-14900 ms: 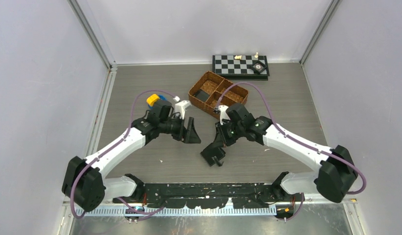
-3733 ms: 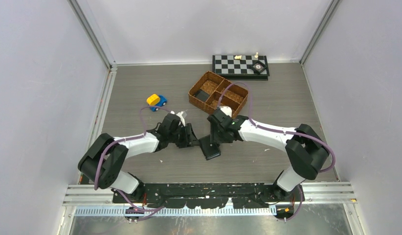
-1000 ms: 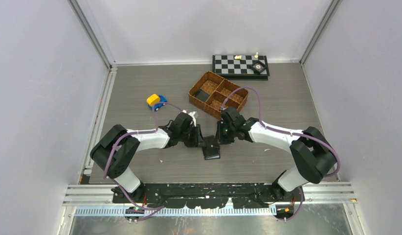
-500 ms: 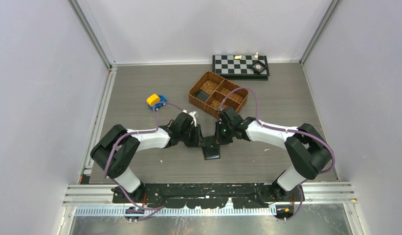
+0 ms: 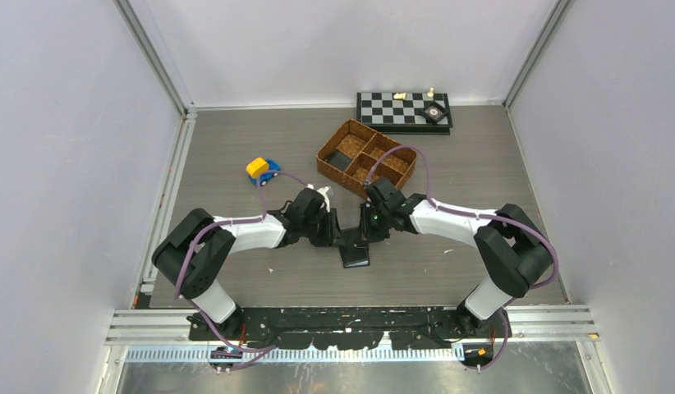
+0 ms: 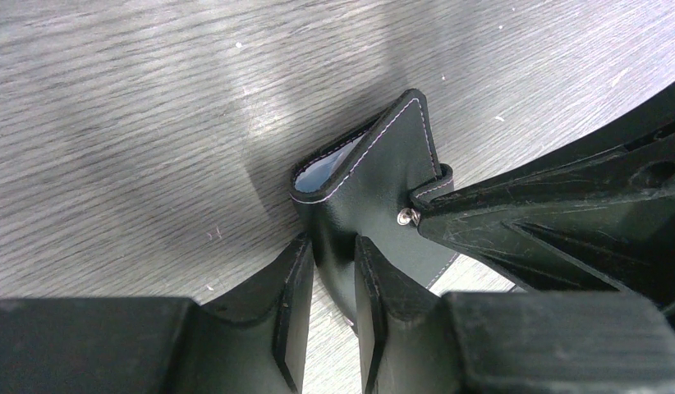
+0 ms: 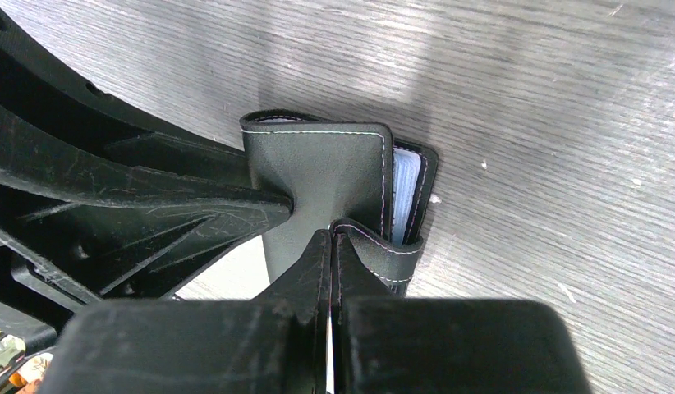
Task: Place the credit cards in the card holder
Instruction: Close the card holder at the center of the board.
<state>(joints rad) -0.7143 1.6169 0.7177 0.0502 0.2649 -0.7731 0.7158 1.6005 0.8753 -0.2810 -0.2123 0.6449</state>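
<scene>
Top external view: little shifted in half a second; card holder (image 5: 353, 246) kept low.
One cover is clamped between the left gripper (image 6: 334, 246) fingers, the snap tab (image 6: 433, 182) pinched in the closed right gripper (image 7: 329, 238), at 6 o'clock from the basket (image 5: 383, 136). No loose cards are seen; closing is judged near.

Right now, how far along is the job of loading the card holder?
Done: no loose cards in view; pale layers show inside the card holder. In hand: left pincer and right pincer both grip its leather. Left: snapping it shut, apparently.
</scene>
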